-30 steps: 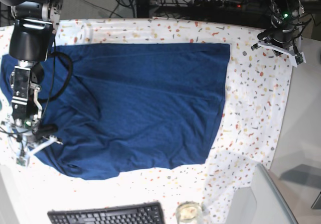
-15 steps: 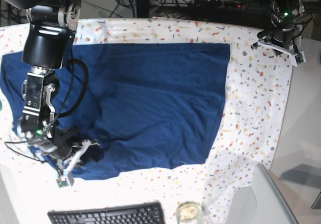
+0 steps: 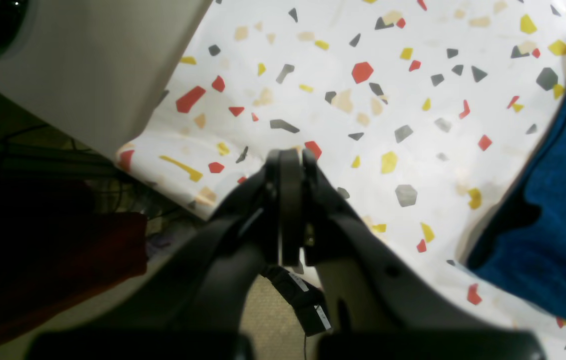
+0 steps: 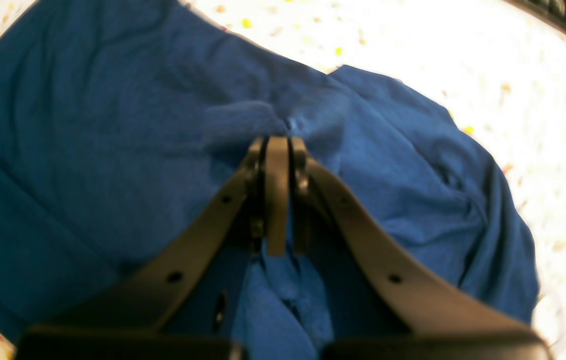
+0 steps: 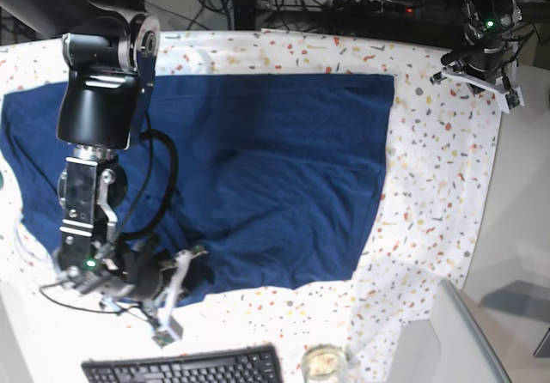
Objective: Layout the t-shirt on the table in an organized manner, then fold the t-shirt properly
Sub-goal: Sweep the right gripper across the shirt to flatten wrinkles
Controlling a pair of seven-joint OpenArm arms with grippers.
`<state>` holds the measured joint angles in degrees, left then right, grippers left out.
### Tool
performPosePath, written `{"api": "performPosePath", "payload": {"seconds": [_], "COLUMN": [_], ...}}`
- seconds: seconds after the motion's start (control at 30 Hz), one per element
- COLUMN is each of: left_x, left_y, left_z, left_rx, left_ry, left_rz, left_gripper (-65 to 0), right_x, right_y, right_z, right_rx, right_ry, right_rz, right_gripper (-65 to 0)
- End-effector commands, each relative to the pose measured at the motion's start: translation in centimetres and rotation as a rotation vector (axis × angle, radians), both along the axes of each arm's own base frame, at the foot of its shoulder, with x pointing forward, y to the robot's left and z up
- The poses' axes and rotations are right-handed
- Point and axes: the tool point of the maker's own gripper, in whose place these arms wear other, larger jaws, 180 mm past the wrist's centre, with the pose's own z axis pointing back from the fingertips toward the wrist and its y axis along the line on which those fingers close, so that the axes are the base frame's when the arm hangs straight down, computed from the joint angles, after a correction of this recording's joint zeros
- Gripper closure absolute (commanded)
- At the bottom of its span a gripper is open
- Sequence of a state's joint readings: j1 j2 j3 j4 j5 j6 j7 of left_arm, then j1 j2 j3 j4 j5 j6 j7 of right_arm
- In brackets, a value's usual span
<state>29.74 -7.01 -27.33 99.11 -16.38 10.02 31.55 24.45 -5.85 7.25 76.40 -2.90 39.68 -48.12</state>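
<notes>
The t-shirt [image 5: 258, 177] lies spread on the table [image 5: 438, 160]. The right pincer [image 4: 277, 142] is clenched on a bunch of the shirt near its front edge. The left pincer [image 3: 290, 162] is clenched on nothing, over the table's far corner. The cloth looks thin in the grip, I think, so it could slip out, or a hard pull could wrinkle the flat part.

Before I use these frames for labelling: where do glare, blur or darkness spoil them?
Right wrist view: table washed out by glare, t-shirt soft. Left wrist view: sharp flecks on the table, left side dark. Base view: near table edge overexposed, right gripper slightly blurred.
</notes>
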Motion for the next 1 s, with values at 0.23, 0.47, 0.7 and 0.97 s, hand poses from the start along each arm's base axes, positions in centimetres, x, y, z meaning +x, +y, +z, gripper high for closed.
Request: {"api": "performPosePath", "payload": {"seconds": [0.23,0.47,0.7,0.97], "left_x": [0.7,0.6,0.5,0.5], "left_y": [0.5,0.5,0.5,0.5], "left_z": [1.1,1.0,1.0,1.0], "left_rx": [0.028,0.028,0.028,0.028], "left_ry": [-0.032,-0.029,-0.027,-0.026], "left_rz": [-0.011,-0.011,-0.011,-0.011], "left_gripper": [0.0,0.0,0.0,0.0], "right_x": [0.3,-0.2,-1.2,-1.8], "right_y": [6.1,7.8,9.9,11.0], "right_z": [2.6,2.6,1.4,-1.4], "right_rx": [-0.008,-0.033,-0.046,-0.012], "right_ry": [-0.082,-0.093,-0.068,0.000], "right_rz": [0.175,0.237,0.304,0.331], "right_gripper": [-0.2,-0.3,-0.3,-1.1]}}
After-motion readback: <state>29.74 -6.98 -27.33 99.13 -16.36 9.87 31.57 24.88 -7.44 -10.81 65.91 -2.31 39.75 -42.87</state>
